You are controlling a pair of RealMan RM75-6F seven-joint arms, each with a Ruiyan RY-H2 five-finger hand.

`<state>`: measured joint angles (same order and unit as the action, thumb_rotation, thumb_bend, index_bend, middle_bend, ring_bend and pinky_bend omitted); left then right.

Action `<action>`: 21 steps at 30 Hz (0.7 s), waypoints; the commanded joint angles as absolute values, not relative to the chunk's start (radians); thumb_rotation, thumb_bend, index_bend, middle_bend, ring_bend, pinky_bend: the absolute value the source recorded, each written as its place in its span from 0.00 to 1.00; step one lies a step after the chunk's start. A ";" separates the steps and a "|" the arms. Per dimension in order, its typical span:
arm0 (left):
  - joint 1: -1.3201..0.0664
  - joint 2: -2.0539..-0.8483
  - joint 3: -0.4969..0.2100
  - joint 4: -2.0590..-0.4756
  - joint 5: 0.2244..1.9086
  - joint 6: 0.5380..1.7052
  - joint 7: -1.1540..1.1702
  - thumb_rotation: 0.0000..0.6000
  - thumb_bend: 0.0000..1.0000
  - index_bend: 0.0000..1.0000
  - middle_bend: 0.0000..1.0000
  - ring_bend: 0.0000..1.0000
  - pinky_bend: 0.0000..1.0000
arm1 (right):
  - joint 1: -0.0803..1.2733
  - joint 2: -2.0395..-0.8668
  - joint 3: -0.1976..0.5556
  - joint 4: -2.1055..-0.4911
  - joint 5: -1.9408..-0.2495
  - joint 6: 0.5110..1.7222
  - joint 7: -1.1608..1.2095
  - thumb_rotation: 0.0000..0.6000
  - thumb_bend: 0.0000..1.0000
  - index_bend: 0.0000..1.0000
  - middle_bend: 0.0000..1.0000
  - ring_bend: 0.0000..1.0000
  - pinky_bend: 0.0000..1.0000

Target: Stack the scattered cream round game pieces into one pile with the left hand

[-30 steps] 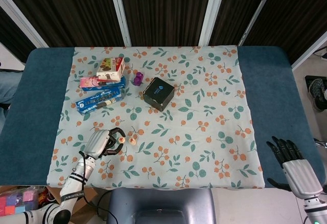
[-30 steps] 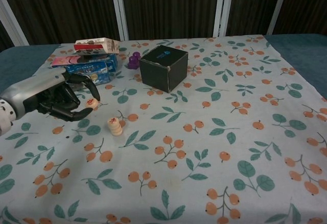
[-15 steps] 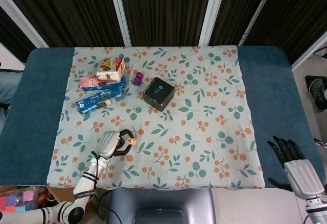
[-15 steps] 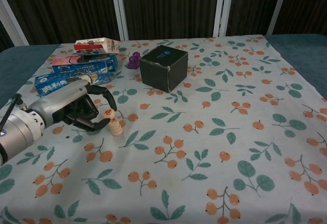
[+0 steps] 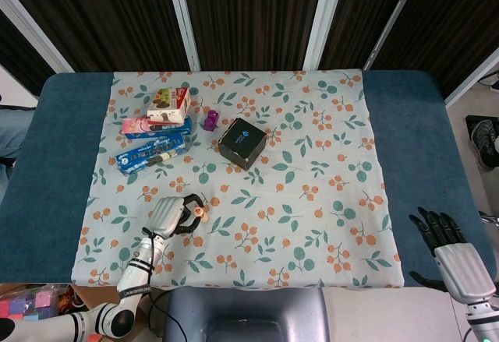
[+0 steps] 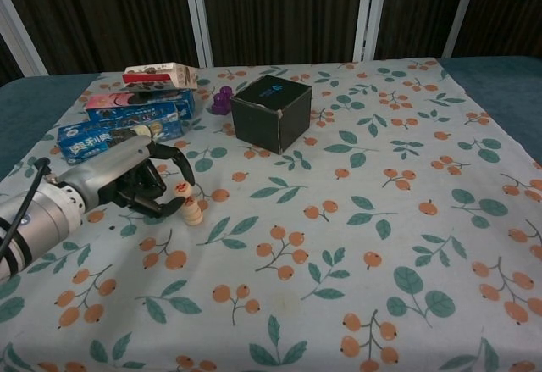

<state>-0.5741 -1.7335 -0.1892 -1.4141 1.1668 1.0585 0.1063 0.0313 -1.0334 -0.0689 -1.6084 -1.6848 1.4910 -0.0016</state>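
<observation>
My left hand (image 6: pixel 127 186) (image 5: pixel 168 216) lies low over the flowered cloth at the front left. Its curled fingers pinch a cream round piece (image 6: pixel 180 189) with a red mark. That piece sits right at the top of a short pile of cream pieces (image 6: pixel 194 213) (image 5: pixel 200 212); whether it rests on the pile I cannot tell. My right hand (image 5: pixel 456 255) hangs off the table's front right corner, fingers spread and holding nothing; the chest view does not show it.
A black box (image 6: pixel 273 112) (image 5: pixel 242 142) stands behind the pile toward the middle. A small purple object (image 6: pixel 222 101) and stacked snack boxes (image 6: pixel 135 105) (image 5: pixel 156 128) sit at the back left. Blue table (image 5: pixel 413 147) borders the flowered cloth.
My left hand moved right with the cream piece, from well left of the pile to directly at its top. The right hand stayed put.
</observation>
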 commanded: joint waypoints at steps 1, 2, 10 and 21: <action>-0.574 -1.732 -0.187 -1.417 1.168 1.058 0.108 1.00 0.40 0.48 1.00 1.00 1.00 | 0.031 -1.034 -0.069 -1.608 -1.685 1.492 -0.002 1.00 0.17 0.00 0.00 0.00 0.00; -0.573 -1.732 -0.186 -1.418 1.168 1.058 0.109 1.00 0.40 0.48 1.00 1.00 1.00 | 0.031 -1.034 -0.069 -1.608 -1.685 1.492 -0.002 1.00 0.17 0.00 0.00 0.00 0.00; -0.575 -1.738 -0.185 -1.413 1.161 1.053 0.117 1.00 0.40 0.48 1.00 1.00 1.00 | 0.031 -1.035 -0.070 -1.608 -1.687 1.493 -0.002 1.00 0.17 0.00 0.00 0.00 0.00; -0.574 -1.733 -0.176 -1.412 1.169 1.049 0.115 1.00 0.40 0.44 1.00 1.00 1.00 | 0.030 -1.036 -0.068 -1.607 -1.687 1.496 -0.002 1.00 0.17 0.00 0.00 0.00 0.00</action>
<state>-0.5742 -1.7328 -0.1765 -1.4122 1.1688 1.0484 0.1150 0.0296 -1.0362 -0.0683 -1.6074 -1.6869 1.4966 -0.0017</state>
